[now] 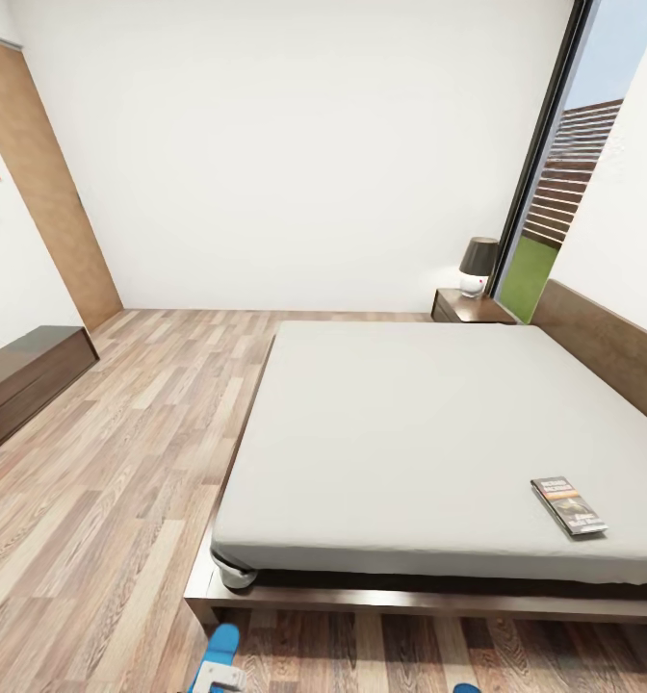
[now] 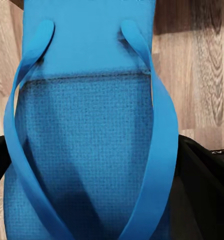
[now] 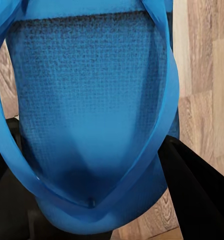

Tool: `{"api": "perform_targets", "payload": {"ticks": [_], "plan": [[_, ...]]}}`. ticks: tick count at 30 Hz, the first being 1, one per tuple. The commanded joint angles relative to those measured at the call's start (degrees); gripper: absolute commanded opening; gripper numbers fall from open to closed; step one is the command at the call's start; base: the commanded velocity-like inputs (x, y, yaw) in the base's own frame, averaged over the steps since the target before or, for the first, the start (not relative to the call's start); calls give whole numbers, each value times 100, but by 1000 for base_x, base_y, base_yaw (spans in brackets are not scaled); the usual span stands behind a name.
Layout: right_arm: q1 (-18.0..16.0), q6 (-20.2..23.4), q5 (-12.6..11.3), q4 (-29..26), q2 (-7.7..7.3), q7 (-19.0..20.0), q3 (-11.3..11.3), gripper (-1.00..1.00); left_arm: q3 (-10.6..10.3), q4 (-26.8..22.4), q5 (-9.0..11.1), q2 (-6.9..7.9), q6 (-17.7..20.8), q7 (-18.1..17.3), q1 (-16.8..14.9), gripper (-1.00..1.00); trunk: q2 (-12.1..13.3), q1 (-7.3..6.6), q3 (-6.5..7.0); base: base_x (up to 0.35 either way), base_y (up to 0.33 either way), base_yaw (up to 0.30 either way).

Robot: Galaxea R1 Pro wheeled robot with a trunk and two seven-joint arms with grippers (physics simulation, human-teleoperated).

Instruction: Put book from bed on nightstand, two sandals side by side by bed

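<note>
Both sandals are right up against the wrist cams: left gripper (image 2: 112, 200) is clamped on one blue sandal (image 2: 87, 125), right gripper (image 3: 92, 200) on the other sandal (image 3: 92, 110), over the wood floor (image 1: 102, 500). Big grey bed (image 1: 429, 433) is the landmark: book (image 1: 568, 504) lies on its mattress by the near side edge, nightstand (image 1: 470, 307) sits beside its headboard end, carrying a lamp (image 1: 478, 265).

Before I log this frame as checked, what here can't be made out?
- Book title: head view, lettering too small to read.
- Left sandal and right sandal: head view, cut off by the bottom edge.
- Both end effectors' grip: wrist views, each sandal covers the fingers.
- Nightstand drawers: head view, hidden behind the bed.
</note>
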Motion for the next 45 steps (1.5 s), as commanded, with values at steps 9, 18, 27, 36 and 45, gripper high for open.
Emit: {"api": "perform_targets", "payload": {"ticks": [9, 18, 27, 36, 45], "plan": [[-7, -123, -8, -17, -2, -50, 34, -100, -52, 7, 13, 9, -289, 24, 4, -100, -11, 3, -11, 0, 0, 0], [-132, -148, -5, -17, -77, -53, -5, -100, -55, 26, 9, 7, -328, 22, 4, -100, -11, 3, -11, 0, 0, 0], [-307, -115, 1, -17, -84, -58, -10, -100, -57, 28, 8, 20, -331, 20, 4, -100, -11, 3, -11, 0, 0, 0], [-456, -65, 23, -17, -85, -59, -3, -100, -58, 29, 7, 28, -336, 20, 4, -100, -11, 3, -11, 0, 0, 0], [-518, -56, 37, -17, -82, -59, -1, -100, -75, 28, 1, 32, -329, 20, 4, -100, -11, 3, -11, 0, 0, 0]]}}
